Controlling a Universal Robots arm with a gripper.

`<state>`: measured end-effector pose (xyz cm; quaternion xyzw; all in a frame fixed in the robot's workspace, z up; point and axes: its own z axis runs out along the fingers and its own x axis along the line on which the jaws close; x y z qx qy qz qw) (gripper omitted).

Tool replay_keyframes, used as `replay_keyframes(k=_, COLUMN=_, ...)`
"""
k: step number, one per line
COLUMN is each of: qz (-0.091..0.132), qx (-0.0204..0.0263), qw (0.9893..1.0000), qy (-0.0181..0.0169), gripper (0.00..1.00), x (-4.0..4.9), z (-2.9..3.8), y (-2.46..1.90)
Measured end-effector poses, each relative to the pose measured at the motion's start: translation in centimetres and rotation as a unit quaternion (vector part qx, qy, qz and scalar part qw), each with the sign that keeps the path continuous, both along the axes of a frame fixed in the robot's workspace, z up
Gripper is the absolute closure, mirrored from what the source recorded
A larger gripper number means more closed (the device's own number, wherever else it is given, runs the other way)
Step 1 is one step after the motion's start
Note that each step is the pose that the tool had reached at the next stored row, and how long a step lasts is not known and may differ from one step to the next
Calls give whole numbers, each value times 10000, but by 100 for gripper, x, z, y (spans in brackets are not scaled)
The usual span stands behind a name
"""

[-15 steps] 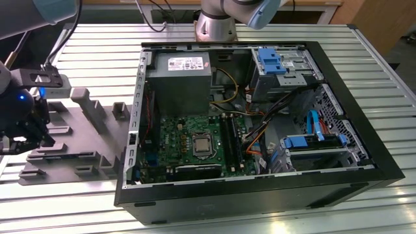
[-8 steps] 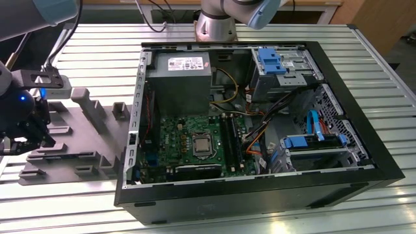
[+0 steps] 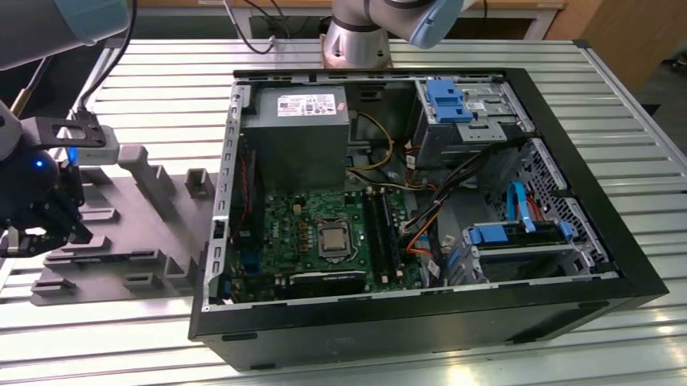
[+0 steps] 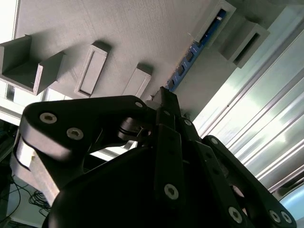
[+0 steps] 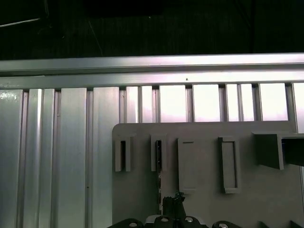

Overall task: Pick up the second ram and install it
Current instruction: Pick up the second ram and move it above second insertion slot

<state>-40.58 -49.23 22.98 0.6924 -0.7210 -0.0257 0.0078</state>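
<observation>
1. Open computer case point(image 3: 429, 331) on the slatted table point(image 3: 161, 88): power supply point(image 3: 301, 133) up top, motherboard point(image 3: 311, 221) below, black memory slots point(image 3: 381, 233) beside the processor socket.
2. On the exterior view's left, the grey tray point(image 3: 118, 241) carries the second ram point(image 4: 191, 49), standing on edge between two moulded blocks.
3. Gripper point(image 3: 43, 233) is above that tray. In both wrist views its jaws are drawn together, with nothing between them.
</observation>
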Motion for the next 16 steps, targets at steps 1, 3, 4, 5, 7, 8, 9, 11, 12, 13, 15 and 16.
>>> replay_keyframes(k=1, qz=0, qx=0, qw=10000, qy=0, gripper=89, x=0, z=0, y=0)
replay_keyframes(k=3, qz=0, qx=0, qw=10000, qy=0, gripper=89, x=0, z=0, y=0)
replay_keyframes(k=4, qz=0, qx=0, qw=10000, qy=0, gripper=89, x=0, z=-1, y=0)
replay_keyframes(k=5, qz=0, qx=0, qw=10000, qy=0, gripper=89, x=0, z=-1, y=0)
replay_keyframes(k=7, qz=0, qx=0, qw=10000, qy=0, gripper=89, x=0, z=-2, y=0)
replay_keyframes(k=8, qz=0, qx=0, qw=10000, qy=0, gripper=89, x=0, z=-2, y=0)
replay_keyframes(k=9, qz=0, qx=0, qw=10000, qy=0, gripper=89, x=0, z=-2, y=0)
replay_keyframes(k=11, qz=0, qx=0, qw=10000, qy=0, gripper=83, x=0, z=-2, y=0)
replay_keyframes(k=12, qz=0, qx=0, qw=10000, qy=0, gripper=77, x=0, z=-2, y=0)
replay_keyframes(k=13, qz=0, qx=0, qw=10000, qy=0, gripper=71, x=0, z=-2, y=0)
replay_keyframes(k=15, qz=0, qx=0, qw=10000, qy=0, gripper=65, x=0, z=-3, y=0)
replay_keyframes(k=16, qz=0, qx=0, qw=10000, qy=0, gripper=65, x=0, z=-3, y=0)
